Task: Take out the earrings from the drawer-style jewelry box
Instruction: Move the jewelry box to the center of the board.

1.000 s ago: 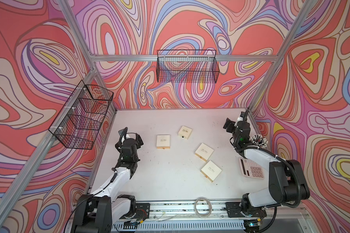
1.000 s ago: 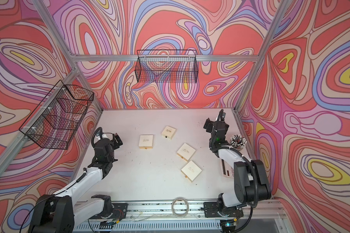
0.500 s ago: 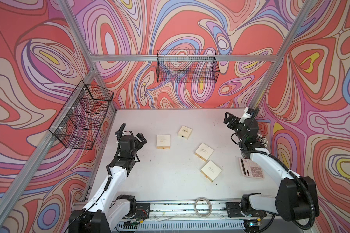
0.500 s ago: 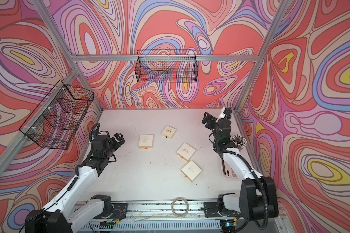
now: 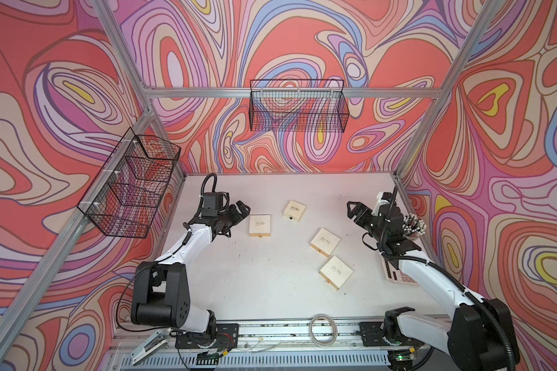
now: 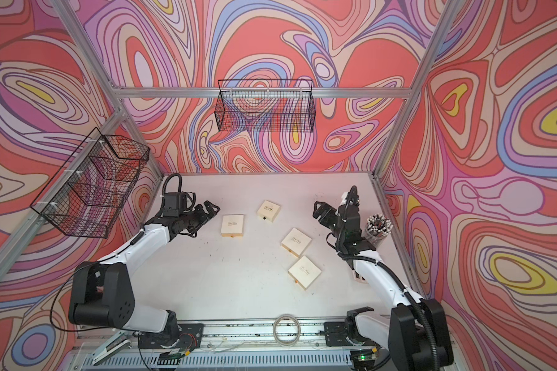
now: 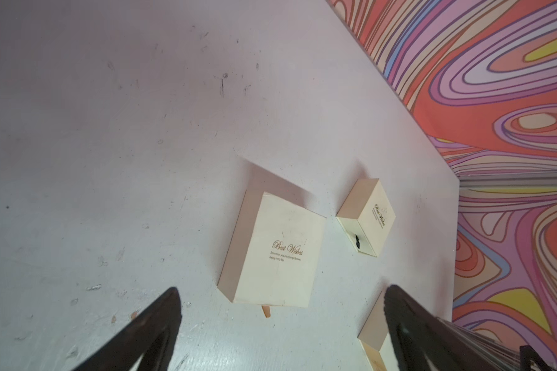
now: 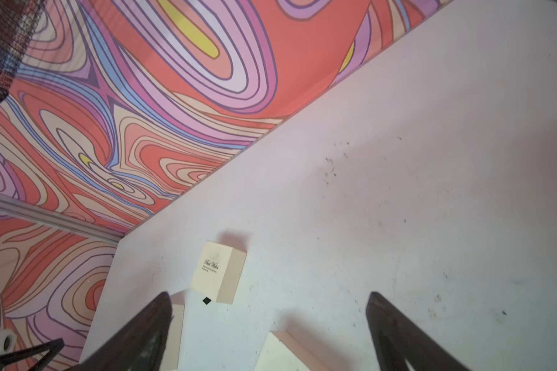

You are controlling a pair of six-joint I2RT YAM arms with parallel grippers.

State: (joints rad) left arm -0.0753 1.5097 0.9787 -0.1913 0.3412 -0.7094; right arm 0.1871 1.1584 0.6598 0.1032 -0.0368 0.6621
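Note:
Several shut cream drawer-style jewelry boxes lie on the white table point(image 5: 270, 298). In both top views there is a square one point(image 5: 260, 225) point(image 6: 232, 225), a smaller one with a black pull tab point(image 5: 294, 211) point(image 6: 269, 211), and two more point(image 5: 324, 242) point(image 5: 336, 272). The earrings are hidden. My left gripper point(image 5: 242, 209) point(image 6: 213, 208) hovers open just left of the square box point(image 7: 277, 253), empty point(image 7: 281, 290). My right gripper point(image 5: 350, 210) point(image 6: 316, 210) hangs open and empty at the right, facing the small box point(image 8: 217, 273), apart from it point(image 8: 269, 295).
A cup of black white-tipped sticks point(image 5: 414, 225) and a calculator point(image 5: 396, 273) sit by the right wall under my right arm. Black wire baskets hang on the left wall point(image 5: 132, 186) and back wall point(image 5: 298, 109). A cable coil point(image 5: 323, 326) lies on the front rail.
Both arms have shifted their pose over the table. The left gripper has come closer to the square box, the right gripper has swung towards the middle. Both stay open.

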